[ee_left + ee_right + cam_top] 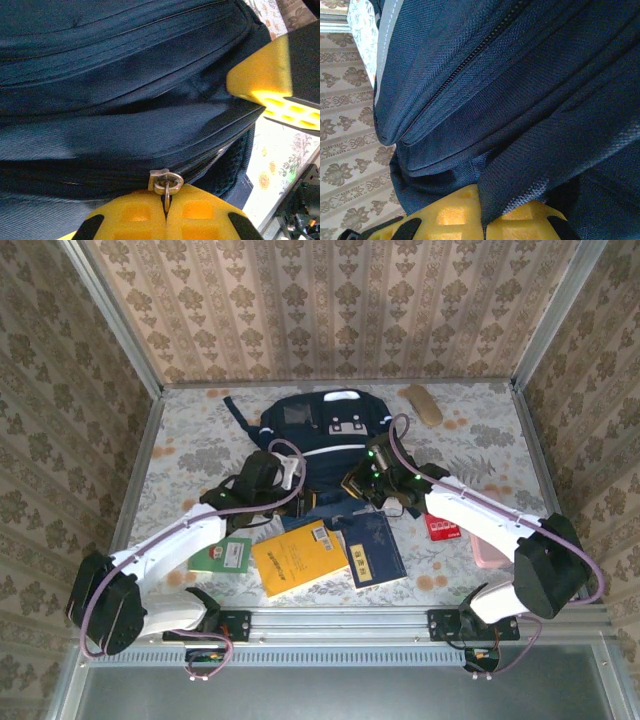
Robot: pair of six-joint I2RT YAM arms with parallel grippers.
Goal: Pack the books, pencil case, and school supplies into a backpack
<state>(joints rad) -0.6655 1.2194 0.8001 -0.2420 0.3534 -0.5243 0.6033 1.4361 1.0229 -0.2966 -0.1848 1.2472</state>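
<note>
The navy backpack (pixel 322 428) lies at the table's middle back, its near edge towards the arms. My left gripper (pixel 291 476) is shut on the metal zipper pull (pixel 167 184), pinched between the yellow fingertips (pixel 135 215). At the pack's near right edge, my right gripper (pixel 368 478) is shut on a fold of backpack fabric (pixel 530 170). In front lie the books: an orange-yellow one (pixel 295 558), a navy one (pixel 372 548) and a small green-and-white one (pixel 222 555). School supplies lie apart: a red pack (pixel 443 528), a pink thing (pixel 490 554), a tan oblong (pixel 422 403). The pencil case is among them.
Patterned walls close in the table (pixel 200 440) on three sides. A metal rail (pixel 330 622) runs along the near edge between the arm bases. A yellow finger of the right gripper (pixel 260 75) shows close by in the left wrist view.
</note>
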